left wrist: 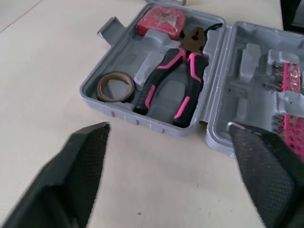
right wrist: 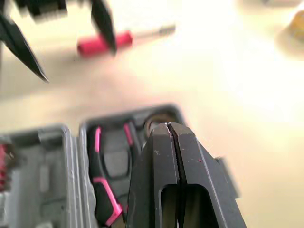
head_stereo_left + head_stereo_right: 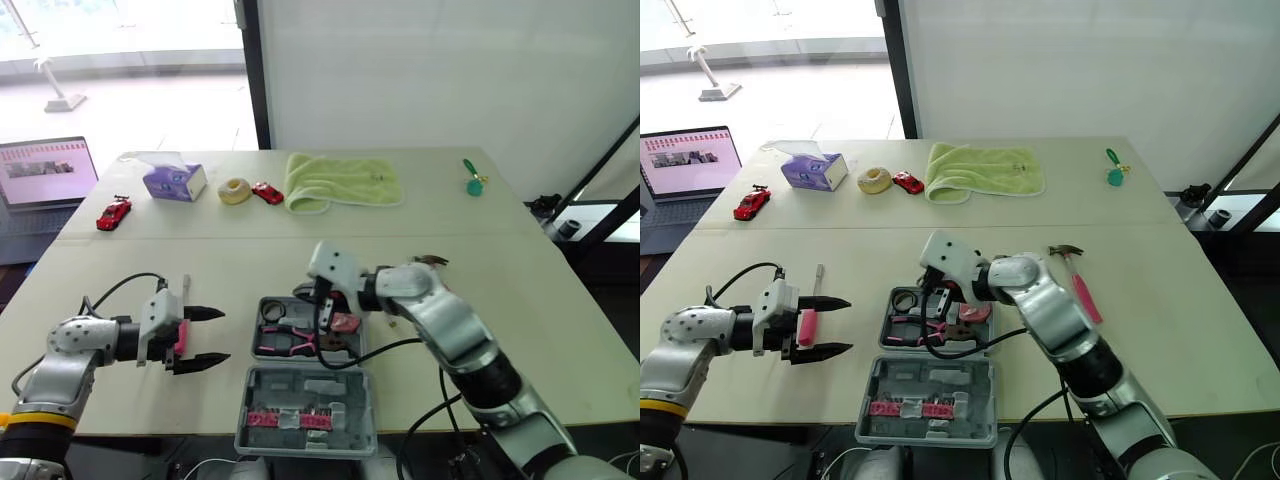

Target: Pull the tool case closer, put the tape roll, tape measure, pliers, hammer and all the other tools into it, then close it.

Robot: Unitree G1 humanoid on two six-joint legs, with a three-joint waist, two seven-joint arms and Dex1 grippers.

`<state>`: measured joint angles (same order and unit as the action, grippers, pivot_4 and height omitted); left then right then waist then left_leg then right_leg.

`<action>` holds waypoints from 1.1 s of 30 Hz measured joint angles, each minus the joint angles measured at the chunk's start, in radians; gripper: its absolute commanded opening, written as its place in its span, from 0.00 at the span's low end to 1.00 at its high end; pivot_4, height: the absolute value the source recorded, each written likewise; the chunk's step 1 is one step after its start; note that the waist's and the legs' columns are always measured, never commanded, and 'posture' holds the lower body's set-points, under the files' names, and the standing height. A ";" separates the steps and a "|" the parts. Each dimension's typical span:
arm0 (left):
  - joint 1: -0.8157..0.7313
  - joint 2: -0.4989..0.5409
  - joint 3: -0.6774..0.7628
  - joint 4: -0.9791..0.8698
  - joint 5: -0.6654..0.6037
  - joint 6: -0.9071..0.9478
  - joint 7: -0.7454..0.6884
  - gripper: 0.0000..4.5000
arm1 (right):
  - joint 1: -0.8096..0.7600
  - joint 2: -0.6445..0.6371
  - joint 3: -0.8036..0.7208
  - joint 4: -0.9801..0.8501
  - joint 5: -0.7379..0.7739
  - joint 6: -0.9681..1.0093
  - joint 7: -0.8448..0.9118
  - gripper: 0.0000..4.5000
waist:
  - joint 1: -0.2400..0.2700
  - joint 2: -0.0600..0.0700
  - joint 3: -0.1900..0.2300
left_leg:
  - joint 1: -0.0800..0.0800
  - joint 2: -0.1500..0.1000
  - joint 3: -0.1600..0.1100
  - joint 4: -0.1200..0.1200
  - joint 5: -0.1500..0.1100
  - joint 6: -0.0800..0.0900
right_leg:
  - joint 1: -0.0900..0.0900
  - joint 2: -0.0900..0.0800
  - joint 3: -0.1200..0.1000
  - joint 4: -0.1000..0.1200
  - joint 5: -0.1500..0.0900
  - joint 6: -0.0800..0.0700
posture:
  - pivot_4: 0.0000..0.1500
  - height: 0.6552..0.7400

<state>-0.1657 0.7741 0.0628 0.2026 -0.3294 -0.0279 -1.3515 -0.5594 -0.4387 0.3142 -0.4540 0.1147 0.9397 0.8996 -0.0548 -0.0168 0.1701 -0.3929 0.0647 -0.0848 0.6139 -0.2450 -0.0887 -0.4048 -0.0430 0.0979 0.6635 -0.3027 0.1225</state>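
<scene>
So far the tool case (image 1: 118,111) holds the tape roll (image 1: 100,88), pliers (image 1: 154,85) and tape measure (image 1: 161,21). The hammer (image 3: 1085,290) waits on the right. The left gripper (image 3: 845,324) is open and the right gripper (image 2: 171,130) is closed, empty.

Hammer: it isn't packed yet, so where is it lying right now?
In the right eye view the hammer lies flat on the table, to the robot's right of the open tool case, its pink handle pointing toward the robot.
</scene>
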 measured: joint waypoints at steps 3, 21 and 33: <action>0.017 -0.002 -0.030 -0.001 0.026 0.000 0.006 0.26 | 0.121 -0.169 -0.062 -0.076 0.059 0.089 0.041 0.00 | 0.012 -0.001 0.002 | 0.000 -0.001 0.002 0.001 0.000 0.000 | 0.000 -0.001 0.001 -0.002 0.000 0.000 | 1.00 1.00; -0.038 -0.068 -0.262 -0.188 0.276 0.244 0.238 0.01 | 0.159 -0.477 0.221 -0.150 -0.028 0.137 -0.033 0.00 | 0.010 -0.001 0.004 | 0.000 0.000 0.002 0.001 0.000 0.000 | -0.001 0.000 0.002 -0.002 0.000 0.000 | 1.00 1.00; -0.050 -0.064 -0.286 -0.283 0.321 0.313 0.275 0.01 | 0.079 -0.371 0.346 -0.080 -0.072 0.170 -0.088 0.00 | 0.012 -0.003 0.007 | 0.000 0.000 0.002 0.001 0.000 0.000 | 0.000 0.001 0.002 -0.002 0.000 0.000 | 1.00 1.00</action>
<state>-0.2152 0.7101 -0.2233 -0.0799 -0.0085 0.2851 -1.0768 -0.4801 -0.8095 0.6606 -0.5342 0.0430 1.1094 0.8112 -0.0431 -0.0199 0.1769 -0.3928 0.0645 -0.0830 0.6148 -0.2450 -0.0887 -0.4051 -0.0425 0.0998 0.6613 -0.3029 0.1223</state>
